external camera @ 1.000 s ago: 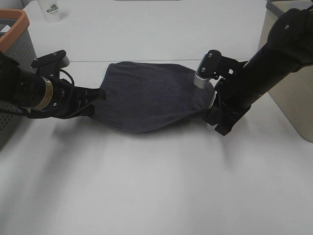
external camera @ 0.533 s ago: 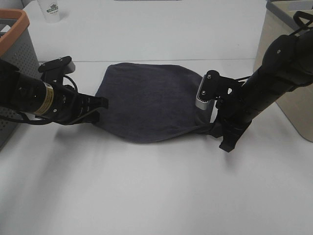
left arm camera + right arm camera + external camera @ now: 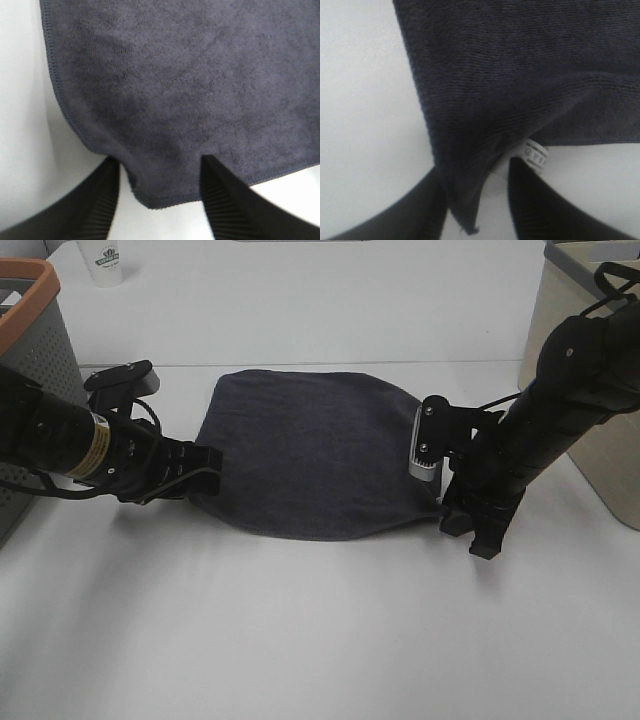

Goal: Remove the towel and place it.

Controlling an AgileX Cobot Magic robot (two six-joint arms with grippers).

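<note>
Plain white bench [image 3: 300,640], nothing fancy. There's a grey basket with an orange rim [image 3: 35,310] at the left edge, a beige bin [image 3: 590,450] on the right and a paper cup [image 3: 105,260] way at the back.

Compared to a second ago the towel [image 3: 310,455] has come down and toward the near side. It was stretched taut between the arms, and now it sags into a wider, flatter shape, with both arms lower and the right one pulled nearer the front.

It sits mid-bench between the two arms. Its long axis runs left to right in the overhead view, one end at each gripper. The left gripper [image 3: 203,462] is letting go of the hemmed left edge. The right gripper [image 3: 447,508] is letting go of the near right corner, where the white tag [image 3: 535,156] pokes out beside a finger.

Most of the cloth looks like it's lying on the bench, though I honestly can't tell if the ends are off it.
</note>
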